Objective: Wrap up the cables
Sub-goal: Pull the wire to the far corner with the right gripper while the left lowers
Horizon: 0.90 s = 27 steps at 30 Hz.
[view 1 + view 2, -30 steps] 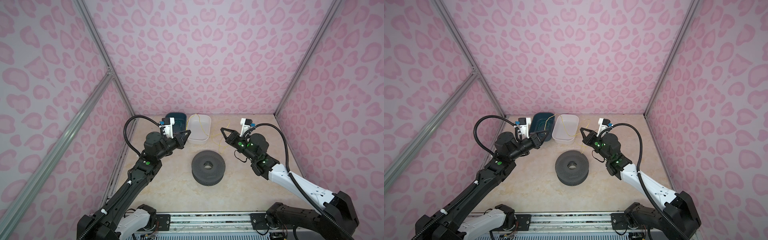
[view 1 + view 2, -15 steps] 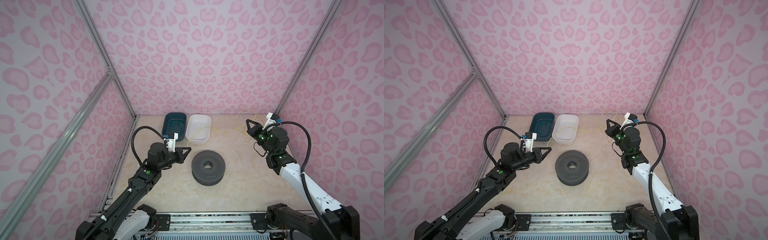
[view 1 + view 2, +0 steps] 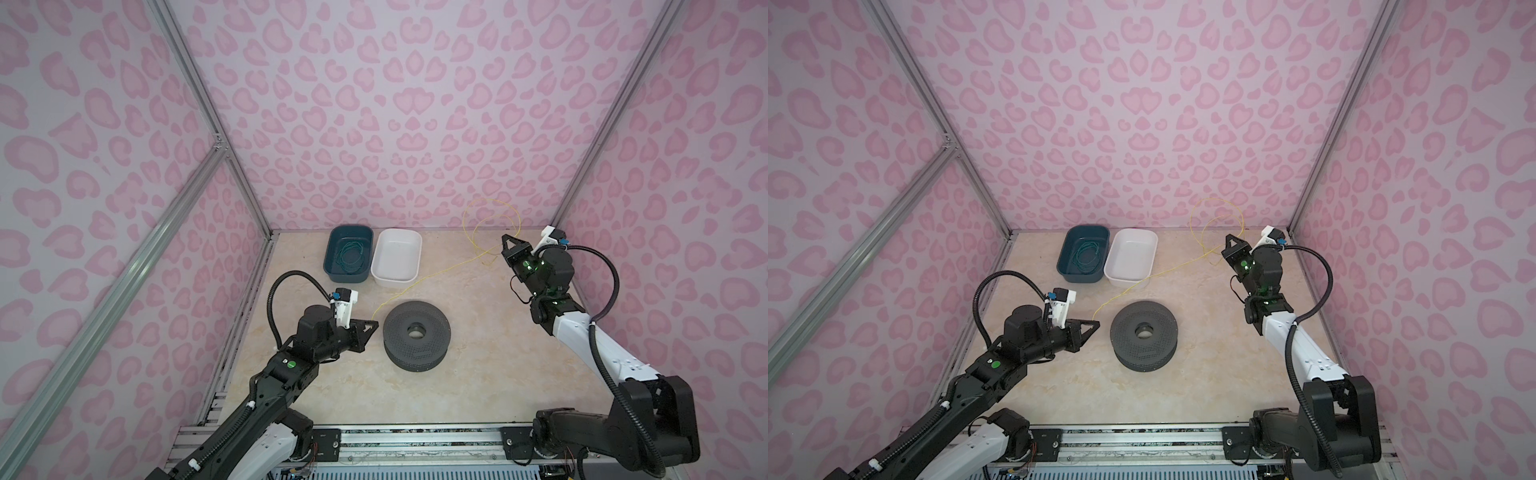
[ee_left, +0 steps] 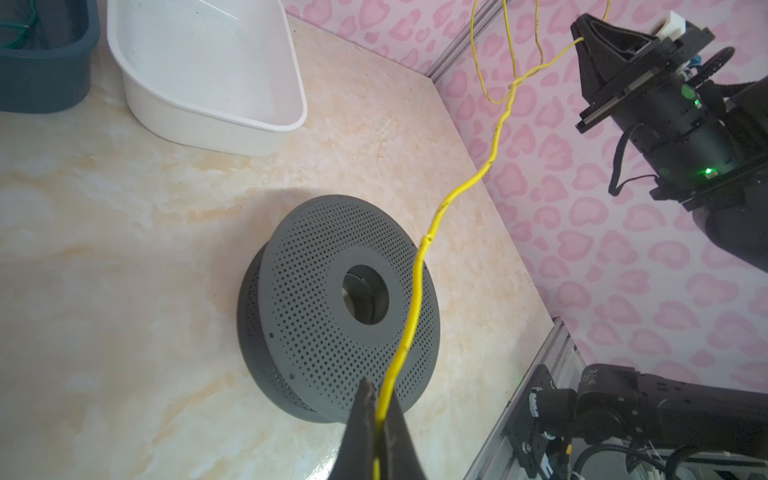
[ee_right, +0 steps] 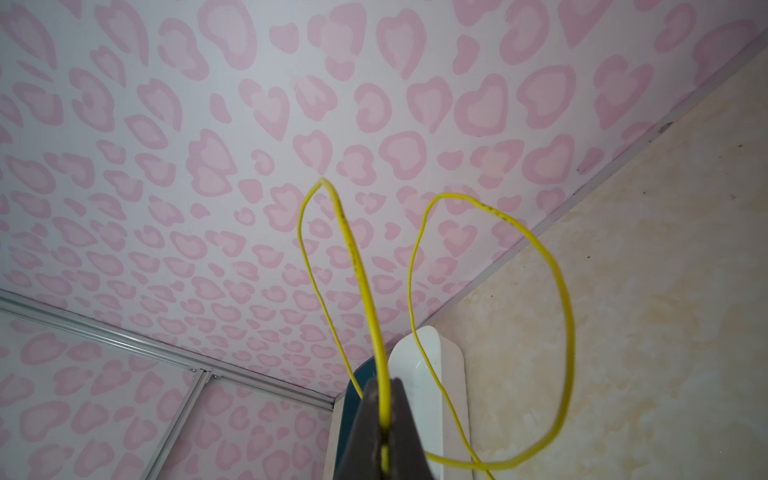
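The yellow wire [image 3: 440, 272] is held in the air between the two grippers and runs slantwise across the table [image 3: 478, 374], from near left to far right. One end part is clamped in the left gripper [image 3: 376, 326], whose jaws are seen pressed together on it in the left wrist view [image 4: 376, 399]. This gripper is held low, just left of a dark grey perforated spool [image 3: 399, 332] that lies flat in the middle of the table. From there the wire rises in a slightly wavy line, past the near right corner of a white tub [image 3: 395, 280]; whether that corner is touched cannot be told.

At the far right the wire is pinched in the right gripper [image 3: 505, 239], which is raised above the table near the far wall. In the right wrist view its jaws [image 5: 384, 386] are seen closed on the strand. Beyond this grip the loose remainder is curled into two open loops, which stand up in front of the pink patterned far wall.

A dark blue tub [image 3: 347, 280] is set at the far side of the table, touching the left side of the white tub. A coiled green cable [image 3: 351, 255] is seen lying inside it. The spool is bare of wire in both top views.
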Tool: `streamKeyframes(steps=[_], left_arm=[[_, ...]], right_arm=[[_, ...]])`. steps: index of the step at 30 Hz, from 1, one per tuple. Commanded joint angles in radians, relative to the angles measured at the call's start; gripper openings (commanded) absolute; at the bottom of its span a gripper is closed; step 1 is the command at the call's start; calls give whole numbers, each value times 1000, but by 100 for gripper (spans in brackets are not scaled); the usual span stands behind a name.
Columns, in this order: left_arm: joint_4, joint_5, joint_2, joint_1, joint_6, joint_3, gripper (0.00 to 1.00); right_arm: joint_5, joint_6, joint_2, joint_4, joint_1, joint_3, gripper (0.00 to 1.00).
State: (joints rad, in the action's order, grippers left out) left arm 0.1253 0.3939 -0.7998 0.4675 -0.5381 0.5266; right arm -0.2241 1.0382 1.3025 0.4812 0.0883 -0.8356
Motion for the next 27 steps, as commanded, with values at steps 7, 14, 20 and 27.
streamKeyframes(steps=[7,14,20,27], left_arm=[[94,-33,50,43,-16,-41,4],[173,-44,16,101,13,-4,4],[308,-99,-77,118,78,110,4],[293,-195,-88,120,82,144,4]], right_arm=[[22,72,69,130,-69,-38,0],[-16,78,98,122,-120,-74,0],[-52,83,94,122,-157,-81,0],[-75,75,62,106,-163,-70,0]])
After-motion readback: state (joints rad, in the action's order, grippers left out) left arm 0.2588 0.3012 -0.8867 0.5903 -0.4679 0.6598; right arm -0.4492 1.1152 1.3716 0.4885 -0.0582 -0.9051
